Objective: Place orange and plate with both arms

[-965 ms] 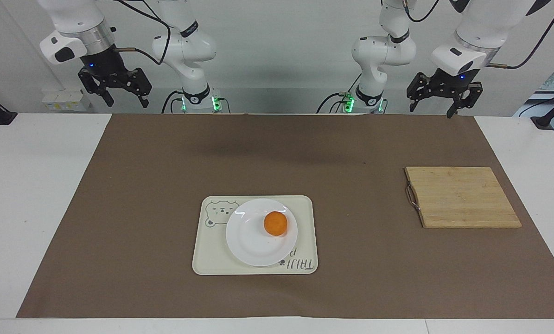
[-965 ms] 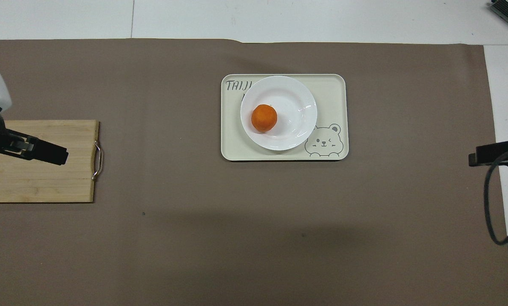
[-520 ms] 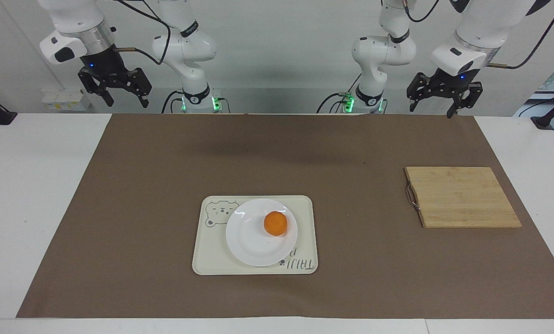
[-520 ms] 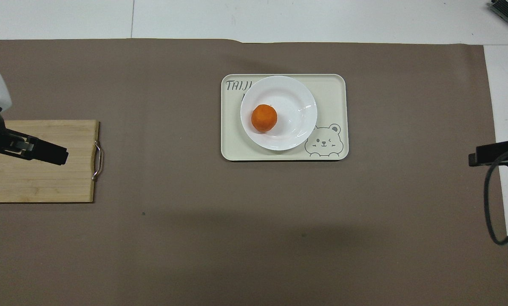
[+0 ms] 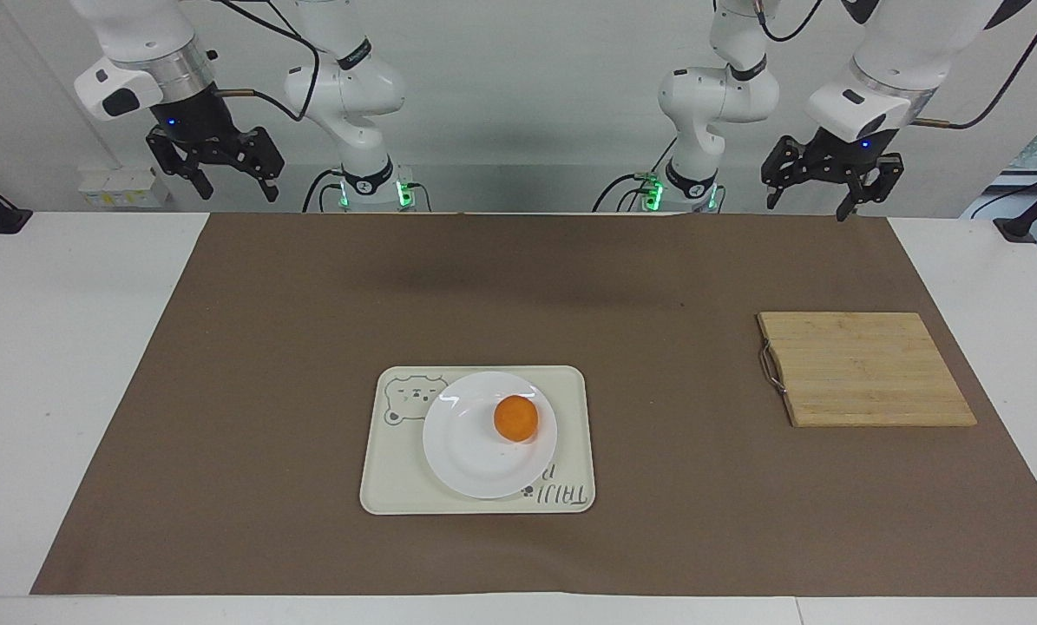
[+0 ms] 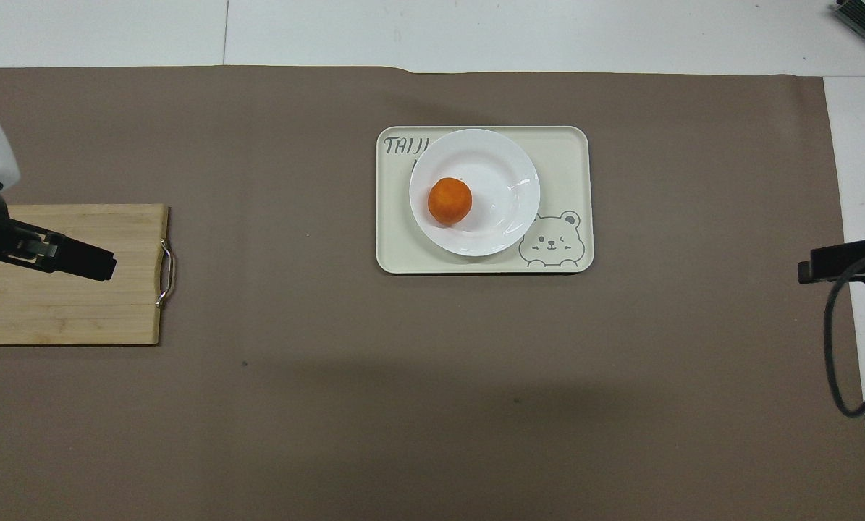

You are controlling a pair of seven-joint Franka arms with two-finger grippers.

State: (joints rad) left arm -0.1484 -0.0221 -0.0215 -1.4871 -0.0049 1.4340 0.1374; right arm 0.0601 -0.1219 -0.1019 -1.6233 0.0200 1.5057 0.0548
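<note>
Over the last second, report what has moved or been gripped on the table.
Nothing visibly changed. The orange still sits on the plate, which rests on the bear tray; the cutting board lies as before. The left gripper and right gripper still hang raised with open, empty jaws.

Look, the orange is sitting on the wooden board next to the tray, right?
Not quite. The orange is sitting on the white plate, which lies on the tray, as the overhead view shows. The wooden board holds nothing.
</note>
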